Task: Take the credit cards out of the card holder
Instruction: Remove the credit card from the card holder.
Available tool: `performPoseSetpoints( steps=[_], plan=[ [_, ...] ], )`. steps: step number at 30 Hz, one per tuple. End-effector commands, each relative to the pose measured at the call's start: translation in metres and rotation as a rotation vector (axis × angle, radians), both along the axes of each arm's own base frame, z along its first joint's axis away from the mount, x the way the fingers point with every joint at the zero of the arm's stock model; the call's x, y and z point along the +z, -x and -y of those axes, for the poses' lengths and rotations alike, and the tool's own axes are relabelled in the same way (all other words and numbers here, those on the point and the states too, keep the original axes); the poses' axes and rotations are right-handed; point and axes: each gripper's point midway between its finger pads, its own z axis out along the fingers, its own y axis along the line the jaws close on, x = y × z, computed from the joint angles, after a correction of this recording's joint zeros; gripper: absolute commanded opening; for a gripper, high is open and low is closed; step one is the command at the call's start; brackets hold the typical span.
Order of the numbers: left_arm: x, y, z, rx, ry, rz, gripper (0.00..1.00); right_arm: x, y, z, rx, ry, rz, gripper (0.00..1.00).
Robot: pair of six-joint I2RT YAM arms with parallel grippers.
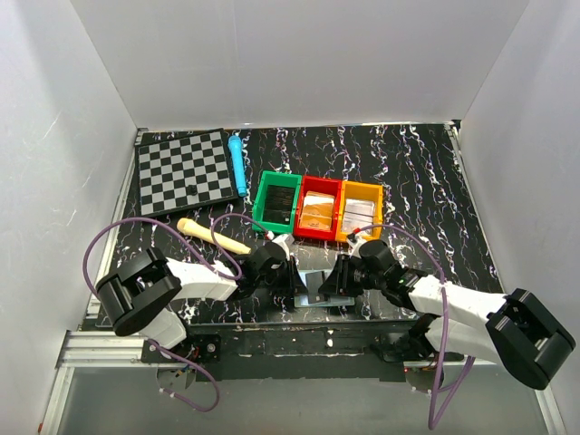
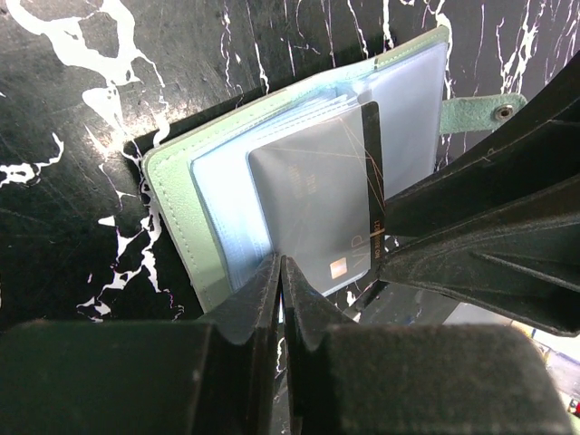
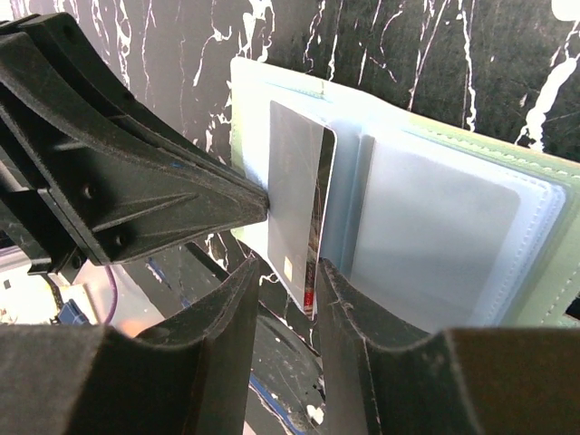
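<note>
The card holder (image 2: 172, 195) lay open on the black marbled table (image 2: 63, 109) at its near edge, between the two grippers, with its pale blue sleeves facing up and its snap tab (image 2: 480, 113) sticking out to one side. The left gripper (image 2: 281, 272) had its jaws pressed together on the holder's near edge, seemingly pinching a thin clear sleeve to steady it. One grey card (image 2: 313, 213) stood partly out of its sleeve. The right gripper (image 3: 288, 267) straddled the card's free edge, jaws apart on either side and not clearly clamped. Taking out this card looked about half done: it needed gripping and drawing clear. No card was seen lying free beside the holder. Whether the other sleeves held more cards could not be told.
</note>
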Motion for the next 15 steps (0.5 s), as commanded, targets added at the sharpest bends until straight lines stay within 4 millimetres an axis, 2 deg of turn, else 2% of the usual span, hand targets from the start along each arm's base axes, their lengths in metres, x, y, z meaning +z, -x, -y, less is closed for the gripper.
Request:
performPoseSetpoints(
  steps=[1, 15],
  plan=[
    [-0.0346, 0.0091, -0.027, 0.019, -0.118, -0.054, 0.04, 0.0232, -0.005, -0.011, 0.015, -0.094, 0.055, 0.39],
    [-0.041, 0.0101, -0.0273, 0.01, -0.099, -0.078, 0.03, 0.0303, -0.0031, -0.0184, 0.052, -0.139, 0.06, 0.35]
  ],
)
